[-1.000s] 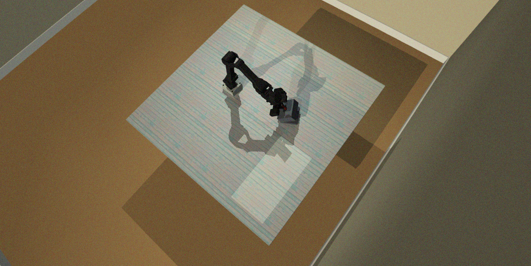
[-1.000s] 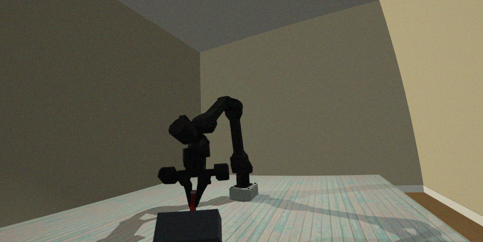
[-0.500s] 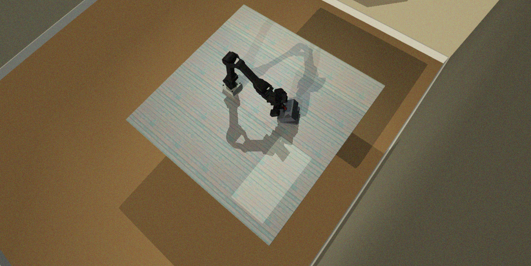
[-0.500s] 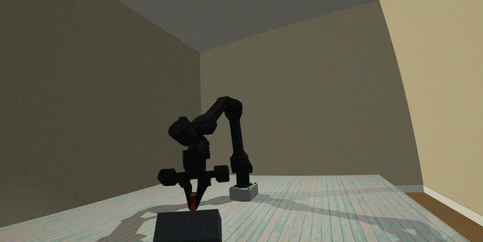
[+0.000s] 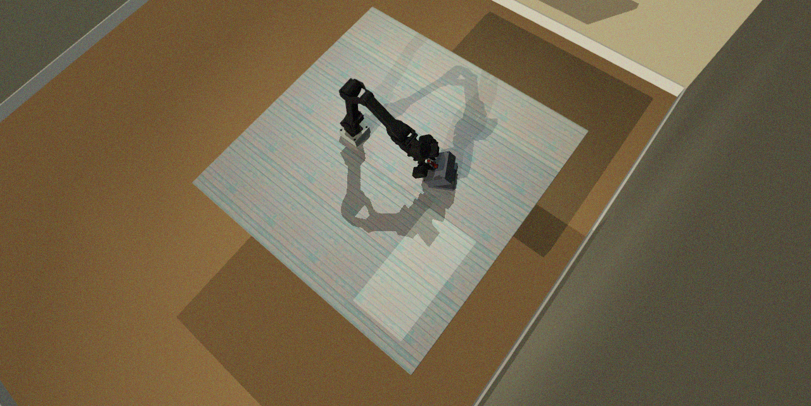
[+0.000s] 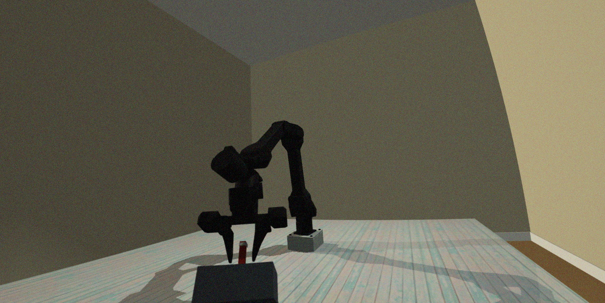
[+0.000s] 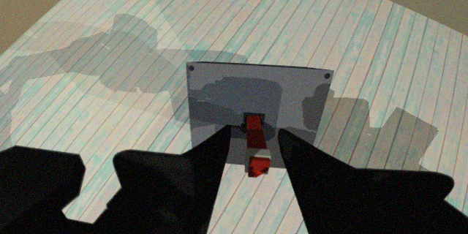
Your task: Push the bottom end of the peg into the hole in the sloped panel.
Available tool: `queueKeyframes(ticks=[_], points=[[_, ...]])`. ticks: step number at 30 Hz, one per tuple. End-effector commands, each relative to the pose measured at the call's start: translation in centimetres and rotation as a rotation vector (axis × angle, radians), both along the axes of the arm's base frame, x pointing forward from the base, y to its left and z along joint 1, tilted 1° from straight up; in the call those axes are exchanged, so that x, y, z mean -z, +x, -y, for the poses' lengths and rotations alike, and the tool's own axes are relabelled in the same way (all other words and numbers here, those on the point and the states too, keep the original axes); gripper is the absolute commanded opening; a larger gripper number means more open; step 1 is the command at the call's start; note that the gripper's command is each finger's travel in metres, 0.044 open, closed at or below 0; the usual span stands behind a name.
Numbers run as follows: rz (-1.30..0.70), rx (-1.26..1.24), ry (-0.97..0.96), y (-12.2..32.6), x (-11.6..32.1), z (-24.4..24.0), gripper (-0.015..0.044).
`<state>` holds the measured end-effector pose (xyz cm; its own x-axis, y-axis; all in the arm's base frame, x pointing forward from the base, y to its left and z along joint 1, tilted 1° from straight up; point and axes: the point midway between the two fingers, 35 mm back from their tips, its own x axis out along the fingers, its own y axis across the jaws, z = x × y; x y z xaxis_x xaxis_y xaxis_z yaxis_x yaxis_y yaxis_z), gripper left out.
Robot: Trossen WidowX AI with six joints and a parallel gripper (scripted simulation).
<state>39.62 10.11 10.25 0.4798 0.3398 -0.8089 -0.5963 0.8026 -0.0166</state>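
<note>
The red square peg (image 6: pixel 242 254) (image 7: pixel 256 138) with a pale band near its top stands with its lower end in the dark square hole of the grey sloped panel (image 7: pixel 300 80) (image 6: pixel 235 282). How deep it sits cannot be seen. My gripper (image 6: pixel 242 261) (image 7: pixel 254 131) is open around the peg, with a gap on each side in the wrist view. In the top view the panel (image 5: pixel 446 171) is partly covered by the arm, and only a bit of red (image 5: pixel 432 164) shows beside the fingers.
The arm's light base block (image 5: pixel 355 135) (image 6: pixel 305 241) stands on the striped table (image 5: pixel 283 177) (image 6: pixel 380 275), behind the panel in the exterior view. Small dark screw heads mark the panel's upper corners in the wrist view. Arm shadows cross the table and panel.
</note>
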Motion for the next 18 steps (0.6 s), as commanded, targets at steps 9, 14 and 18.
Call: queueKeyframes(ticks=[9,14,18], points=[[0.000,0.001,-0.001,-0.4,-0.9,0.4,0.0440],[0.000,0.002,-0.002,-0.8,-1.7,0.7,0.0440],[-0.001,0.003,-0.003,-1.1,-2.4,1.0,0.0440]])
